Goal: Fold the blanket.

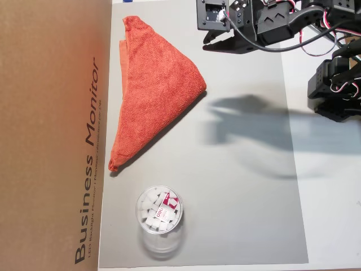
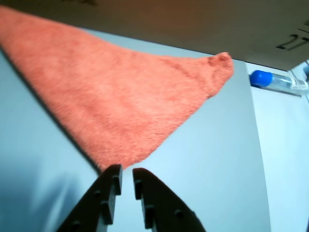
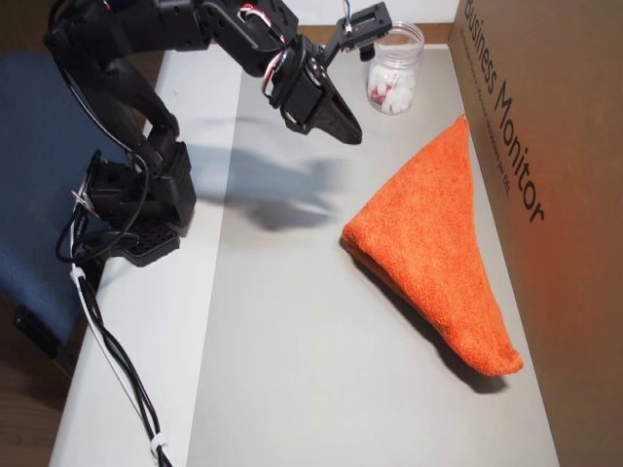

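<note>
In an overhead view, the blanket (image 1: 153, 90) lies doubled into a triangle on the grey mat (image 1: 242, 214) at the table's top-left, its long side against the cardboard box (image 1: 53, 135); the gripper (image 1: 225, 40) hangs apart from it near the top edge.

In the wrist view, the jaws stand nearly together, empty, just short of the blanket's (image 2: 120, 106) nearest corner.

In the other overhead view, the blanket (image 3: 438, 253) sits by the right edge, one fold apparently done; a further fold may remain.
</note>
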